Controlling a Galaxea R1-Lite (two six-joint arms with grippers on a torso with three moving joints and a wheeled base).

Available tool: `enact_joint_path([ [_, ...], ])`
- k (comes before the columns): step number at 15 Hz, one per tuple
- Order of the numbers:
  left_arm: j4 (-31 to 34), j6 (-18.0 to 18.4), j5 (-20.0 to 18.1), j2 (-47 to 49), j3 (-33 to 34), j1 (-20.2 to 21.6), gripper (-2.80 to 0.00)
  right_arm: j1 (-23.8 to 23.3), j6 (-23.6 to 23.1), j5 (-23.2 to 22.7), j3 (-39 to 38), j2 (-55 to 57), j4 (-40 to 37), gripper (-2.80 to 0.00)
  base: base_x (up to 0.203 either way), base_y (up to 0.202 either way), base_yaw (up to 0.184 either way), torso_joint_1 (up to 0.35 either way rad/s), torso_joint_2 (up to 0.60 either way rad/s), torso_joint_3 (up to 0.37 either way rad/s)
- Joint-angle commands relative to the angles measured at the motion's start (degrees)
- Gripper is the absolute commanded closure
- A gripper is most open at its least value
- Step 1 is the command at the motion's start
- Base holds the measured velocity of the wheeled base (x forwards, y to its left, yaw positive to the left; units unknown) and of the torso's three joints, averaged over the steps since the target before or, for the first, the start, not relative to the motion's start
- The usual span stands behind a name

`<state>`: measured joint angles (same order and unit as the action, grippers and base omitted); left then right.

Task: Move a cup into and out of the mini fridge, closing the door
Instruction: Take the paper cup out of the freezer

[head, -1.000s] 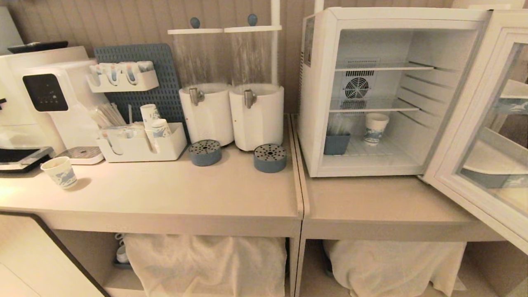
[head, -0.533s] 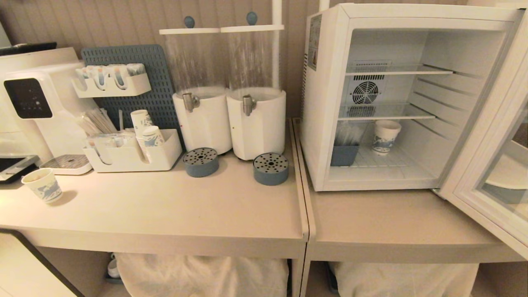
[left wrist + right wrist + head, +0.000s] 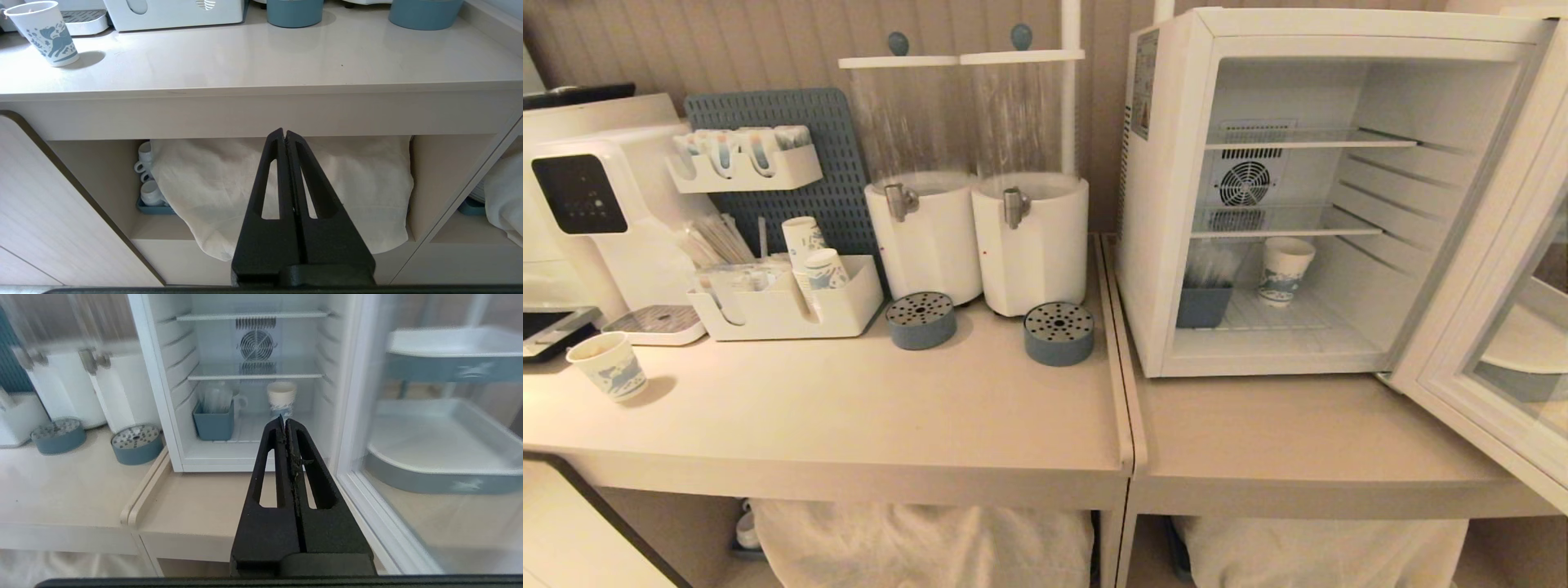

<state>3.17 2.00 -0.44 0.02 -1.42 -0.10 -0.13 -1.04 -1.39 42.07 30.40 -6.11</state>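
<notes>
the right claw (image 3: 284, 424), black tapered fingers pressed together and holding nothing, sits at the centre of the right wrist view and points into the white box-shaped mini fridge (image 3: 163, 396); a fair guess is that it is lined up for a reach. just past its tips, the small white paper cup with a blue printed pattern (image 3: 281, 399) stands upright on the fridge's bottom wire shelf, right of centre in the head view, beside a blue-grey tub (image 3: 213, 424) at its left. the glass door with its pale frosted frame (image 3: 1494, 327) hangs wide open at the right edge of the frame, leaving the opening free. the left claw (image 3: 285, 136), also together and empty, is parked low before the pale desk (image 3: 253, 61), likely idle. a second patterned cup (image 3: 607, 366) stands at far left.
</notes>
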Motion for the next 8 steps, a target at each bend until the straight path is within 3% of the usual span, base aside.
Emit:
enact_joint_path([
  [1,0.0,-0.1,0.0,-0.1,0.0,0.0,0.00,0.0,-0.3,-0.2,4.6,18.9,1.6,0.00,0.000,0.000,0.000,0.000,0.00,0.000],
  [5,0.1,0.0,0.0,-0.1,0.0,0.0,0.00,-0.1,-4.9,-4.4,4.8,41.5,14.5,0.00,0.000,0.000,0.000,0.000,0.00,0.000],
  [8,0.0,-0.1,0.0,-0.1,0.0,0.0,0.00,-0.2,-7.8,-8.1,1.6,52.4,19.1,0.00,0.000,0.000,0.000,0.000,0.00,0.000],
])
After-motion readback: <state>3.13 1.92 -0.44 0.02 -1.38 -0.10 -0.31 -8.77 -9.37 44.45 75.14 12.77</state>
